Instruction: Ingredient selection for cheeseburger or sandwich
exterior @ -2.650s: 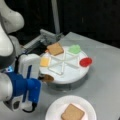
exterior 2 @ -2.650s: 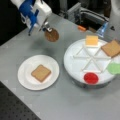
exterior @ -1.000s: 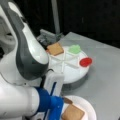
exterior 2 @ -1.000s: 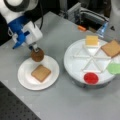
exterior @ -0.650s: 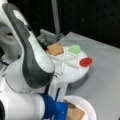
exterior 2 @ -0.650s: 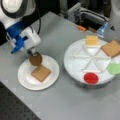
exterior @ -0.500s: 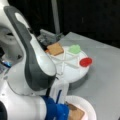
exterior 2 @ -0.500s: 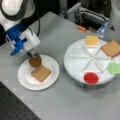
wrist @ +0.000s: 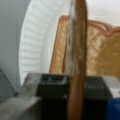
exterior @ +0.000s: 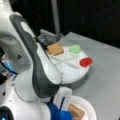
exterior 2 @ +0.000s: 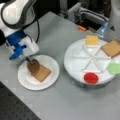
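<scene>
Patty is clamped edge-on between the nearly closed jaws of the gripper, held over the bread square at the plate's nine o'clock side

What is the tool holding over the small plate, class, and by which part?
The tool holds the brown patty by its upper edge, on edge above the bread square.

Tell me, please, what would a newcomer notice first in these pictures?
The gripper holds the brown patty on edge just above the bread square on the small white plate, at a front view's left. At its right, the divided tray holds cheese, bread, a green piece and a red disc.
</scene>
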Motion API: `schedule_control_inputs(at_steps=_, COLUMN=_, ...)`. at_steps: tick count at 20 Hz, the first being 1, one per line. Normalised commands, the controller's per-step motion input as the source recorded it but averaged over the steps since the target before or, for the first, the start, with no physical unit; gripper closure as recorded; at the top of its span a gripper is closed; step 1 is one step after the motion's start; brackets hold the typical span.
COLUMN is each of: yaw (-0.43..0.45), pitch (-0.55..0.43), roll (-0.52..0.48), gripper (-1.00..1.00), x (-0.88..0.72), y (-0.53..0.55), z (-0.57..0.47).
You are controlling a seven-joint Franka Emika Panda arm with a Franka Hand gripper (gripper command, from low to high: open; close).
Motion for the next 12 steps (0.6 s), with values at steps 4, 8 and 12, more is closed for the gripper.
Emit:
schedule_control_inputs(at_steps=4, yaw=0.191, pitch=0.068, roll=-0.226, gripper=1.00, x=0.21, y=-0.06, z=0.00)
schedule_control_inputs(at_steps=8, yaw=0.173, pitch=0.085, roll=-0.207, gripper=1.00, x=0.12, y=-0.03, z=0.06)
schedule_control_inputs(at_steps=12, yaw=0.143, pitch=0.079, roll=-0.182, gripper=1.00, x=0.07, y=0.01, z=0.07)
